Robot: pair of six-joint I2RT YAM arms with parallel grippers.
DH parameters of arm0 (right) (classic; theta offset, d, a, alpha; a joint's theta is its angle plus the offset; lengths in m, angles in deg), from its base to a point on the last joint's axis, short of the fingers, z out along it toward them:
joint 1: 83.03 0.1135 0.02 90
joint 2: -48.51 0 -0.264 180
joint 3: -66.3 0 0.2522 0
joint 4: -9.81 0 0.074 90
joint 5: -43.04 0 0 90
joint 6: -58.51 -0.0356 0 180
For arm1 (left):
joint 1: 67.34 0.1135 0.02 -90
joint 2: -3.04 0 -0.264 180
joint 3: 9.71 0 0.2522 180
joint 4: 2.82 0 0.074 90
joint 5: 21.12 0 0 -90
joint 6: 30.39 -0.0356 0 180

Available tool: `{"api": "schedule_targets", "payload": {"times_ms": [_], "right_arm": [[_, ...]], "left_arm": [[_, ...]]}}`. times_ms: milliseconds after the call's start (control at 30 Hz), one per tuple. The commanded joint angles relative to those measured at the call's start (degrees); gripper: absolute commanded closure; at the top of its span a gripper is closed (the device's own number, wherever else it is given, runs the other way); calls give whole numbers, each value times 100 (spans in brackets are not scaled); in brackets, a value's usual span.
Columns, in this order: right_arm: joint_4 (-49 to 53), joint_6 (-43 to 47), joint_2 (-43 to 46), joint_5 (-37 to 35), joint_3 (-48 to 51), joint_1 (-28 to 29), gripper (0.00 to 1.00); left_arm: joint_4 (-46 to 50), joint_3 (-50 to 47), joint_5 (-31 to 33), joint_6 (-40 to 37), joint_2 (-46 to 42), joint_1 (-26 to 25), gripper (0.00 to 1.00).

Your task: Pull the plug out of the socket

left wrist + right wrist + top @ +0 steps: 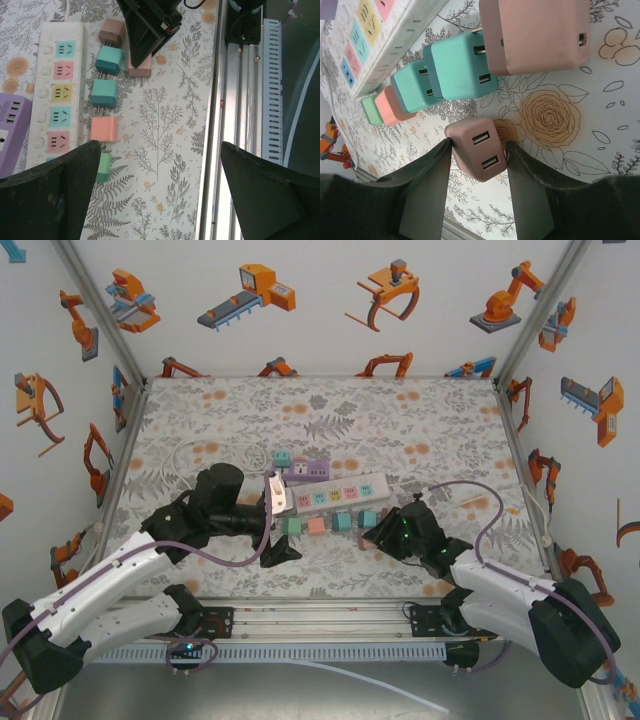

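Observation:
A mauve plug [481, 152] with two USB ports lies on the floral mat, apart from the white socket strip [395, 45]. My right gripper [478, 144] straddles it. The jaws are slightly parted and the fingertips [440, 165] sit right against its sides. From above, the right gripper [378, 535] is just in front of the strip [335, 492]. In the left wrist view the same plug [141, 69] lies under the right gripper's fingers [147, 30]. My left gripper [160, 195] hangs wide open over bare mat by the strip's left end, holding nothing.
Teal, salmon, green and pink plugs [103, 92] lie in a row in front of the strip [57, 90], all unplugged. A purple strip [305, 470] lies behind it. The metal rail [240, 125] runs along the near table edge. Printed walls enclose the mat.

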Motion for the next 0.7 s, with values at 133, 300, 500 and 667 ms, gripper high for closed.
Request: {"api": "schedule_targets", "payload": {"times_ms": [133,300,500,667], "right_arm": [[505,62,347,-401,-35,-9,53],[753,349,544,-533,-348,-9,47],[895,926,624,-632,-801,-8,41],[867,2091,557,-846,-1403,-7,41]], "left_arm": [[50,-75,111,-68,-3,-33,3],[50,-75,120,-7,6,-33,3],[48,-110,219,19,-90,-40,3],[-15,-142,849,178,-181,-42,3]]}}
